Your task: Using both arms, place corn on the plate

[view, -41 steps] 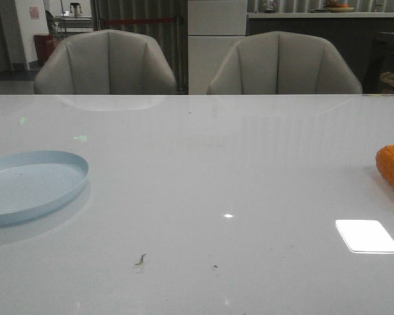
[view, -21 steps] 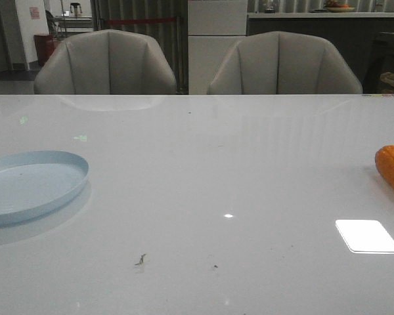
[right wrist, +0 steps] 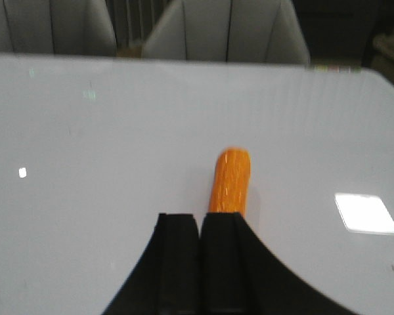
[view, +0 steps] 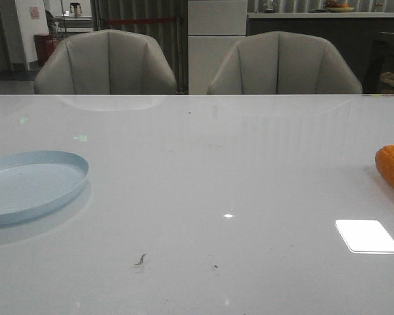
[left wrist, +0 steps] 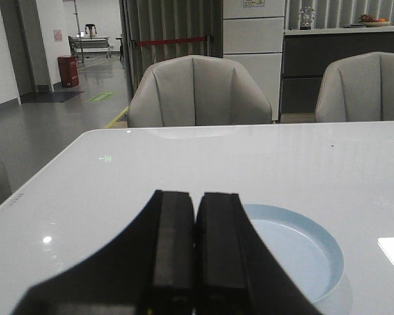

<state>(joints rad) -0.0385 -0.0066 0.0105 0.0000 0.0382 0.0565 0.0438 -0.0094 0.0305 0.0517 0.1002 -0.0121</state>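
The orange corn point(view: 393, 169) lies on the white table at the far right edge of the front view, partly cut off. In the right wrist view the corn point(right wrist: 230, 180) lies just beyond my right gripper point(right wrist: 199, 220), whose fingers are pressed together with nothing between them; the cob's near end is hidden behind one finger. The pale blue plate point(view: 26, 186) rests empty at the table's left side. My left gripper point(left wrist: 197, 200) is shut and empty, with the plate point(left wrist: 308, 246) close beyond and beside it. Neither gripper shows in the front view.
Two grey chairs point(view: 105, 62) point(view: 284, 64) stand behind the table's far edge. A bright light reflection point(view: 366, 235) sits on the glossy tabletop near the corn. Small dark specks point(view: 140, 260) lie near the table's front.
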